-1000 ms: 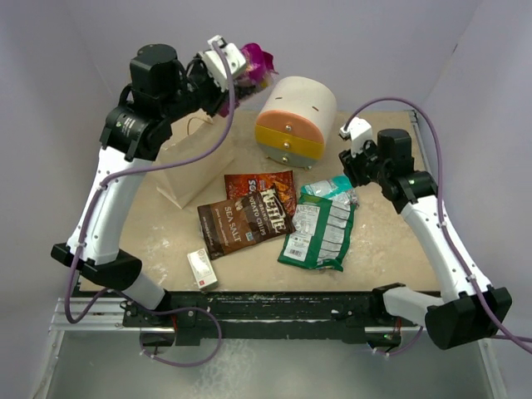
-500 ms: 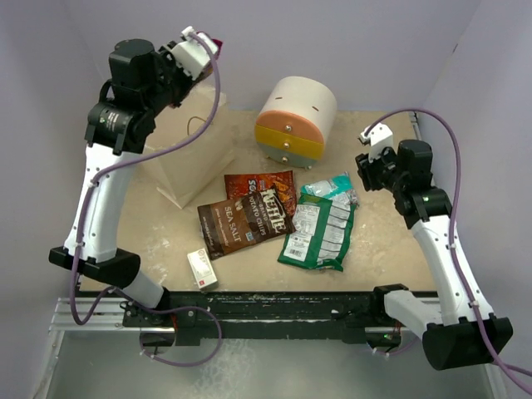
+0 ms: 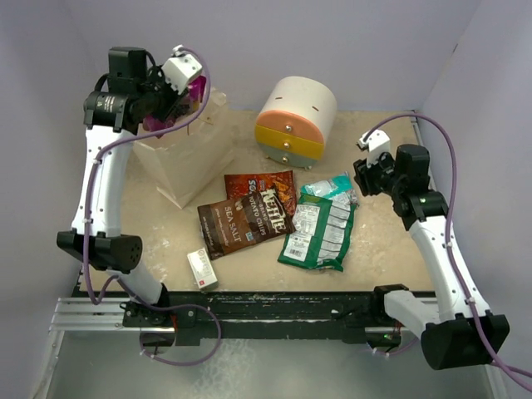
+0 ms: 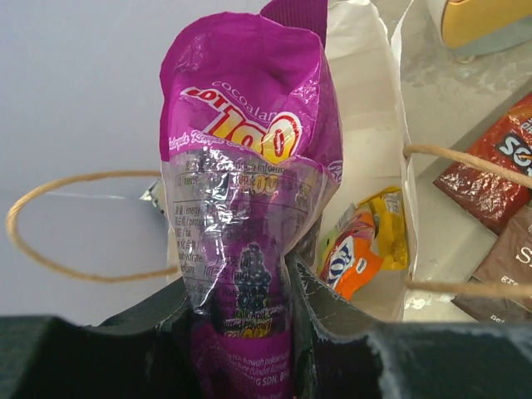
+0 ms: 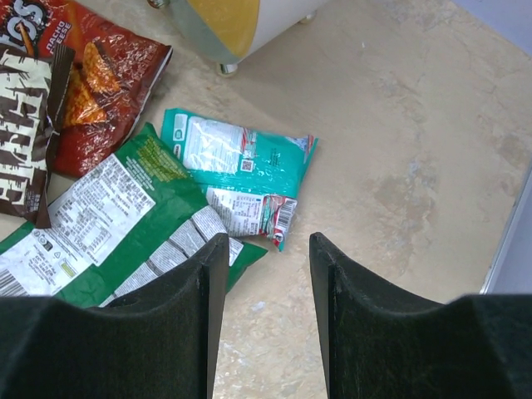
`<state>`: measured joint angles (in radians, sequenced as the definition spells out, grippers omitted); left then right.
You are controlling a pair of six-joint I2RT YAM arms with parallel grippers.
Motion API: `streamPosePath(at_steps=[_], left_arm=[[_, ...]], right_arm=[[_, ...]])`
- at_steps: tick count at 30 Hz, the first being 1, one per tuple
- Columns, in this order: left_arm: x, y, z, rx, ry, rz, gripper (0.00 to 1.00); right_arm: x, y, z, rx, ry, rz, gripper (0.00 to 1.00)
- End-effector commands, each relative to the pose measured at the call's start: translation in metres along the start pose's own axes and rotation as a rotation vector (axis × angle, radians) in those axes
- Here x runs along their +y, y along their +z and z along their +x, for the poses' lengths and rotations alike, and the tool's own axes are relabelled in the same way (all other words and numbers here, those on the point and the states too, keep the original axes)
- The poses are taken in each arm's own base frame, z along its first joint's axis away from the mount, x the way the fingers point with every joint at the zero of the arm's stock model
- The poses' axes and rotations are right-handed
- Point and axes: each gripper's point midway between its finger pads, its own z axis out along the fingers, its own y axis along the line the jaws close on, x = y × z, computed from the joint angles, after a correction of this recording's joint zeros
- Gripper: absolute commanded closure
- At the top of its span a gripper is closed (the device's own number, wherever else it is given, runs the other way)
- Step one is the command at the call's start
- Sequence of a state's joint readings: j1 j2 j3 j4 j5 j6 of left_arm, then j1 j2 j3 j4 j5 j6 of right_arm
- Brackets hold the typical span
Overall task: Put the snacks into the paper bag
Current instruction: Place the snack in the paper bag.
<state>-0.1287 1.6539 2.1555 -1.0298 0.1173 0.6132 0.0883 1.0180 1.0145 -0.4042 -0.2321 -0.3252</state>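
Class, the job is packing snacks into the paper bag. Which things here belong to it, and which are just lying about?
Belong: paper bag; purple packet in the left hand; orange pack inside the bag; red-brown chip bag; dark brown chip bag; green bag; teal packet.
Lying about: round drawer unit; small white box.

This is looking like a robotics lab test cell rather than a home or shop. Plain pale walls [image 3: 374, 41] are boxing in a scuffed tan table [image 3: 382, 241]. At six o'clock a dark mounting rail [image 3: 274, 306] is carrying two arm bases, purple cables [image 3: 440, 137] are looping overhead, and snack packets [image 3: 258, 212] are lying mid-table like staged props.
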Motion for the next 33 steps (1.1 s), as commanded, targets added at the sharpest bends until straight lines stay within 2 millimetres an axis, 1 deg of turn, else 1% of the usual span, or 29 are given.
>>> streamPosePath(at_steps=[1,2,5,7,11,17,20,25,29,33], left_arm=[[0.01,0.011,-0.026,-0.115,0.065,-0.007,1.0],[0.01,0.018,-0.022,-0.1,0.07,-0.007,1.0],[0.007,0.04,-0.012,-0.072,0.075,0.009,1.0],[0.002,0.049,-0.009,-0.075,0.069,0.03,1.0],[-0.007,0.069,0.002,-0.05,0.048,0.066,0.99],[-0.028,0.1,0.029,0.002,-0.004,0.128,0.97],[-0.034,0.108,0.035,0.01,-0.03,0.141,0.96],[-0.043,0.117,0.04,0.001,-0.065,0.162,0.9],[-0.052,0.122,0.044,0.001,-0.089,0.192,0.85],[-0.056,0.124,0.048,0.01,-0.094,0.202,0.8]], right_arm=[[-0.001,0.001,-0.015,-0.067,-0.016,-0.013,0.54],[0.003,0.005,-0.003,-0.042,-0.01,-0.023,0.54],[0.006,0.009,0.006,-0.021,-0.001,-0.038,0.54],[0.008,0.013,0.013,-0.004,0.005,-0.047,0.54],[0.008,0.015,0.018,0.005,0.01,-0.047,0.54],[0.005,0.014,0.022,-0.001,0.028,-0.046,0.54],[0.006,0.011,0.021,-0.01,0.034,-0.049,0.54],[0.004,0.011,0.023,-0.008,0.033,-0.043,0.53],[0.001,0.01,0.021,-0.014,0.033,-0.035,0.53],[0.001,0.01,0.021,-0.019,0.033,-0.039,0.53]])
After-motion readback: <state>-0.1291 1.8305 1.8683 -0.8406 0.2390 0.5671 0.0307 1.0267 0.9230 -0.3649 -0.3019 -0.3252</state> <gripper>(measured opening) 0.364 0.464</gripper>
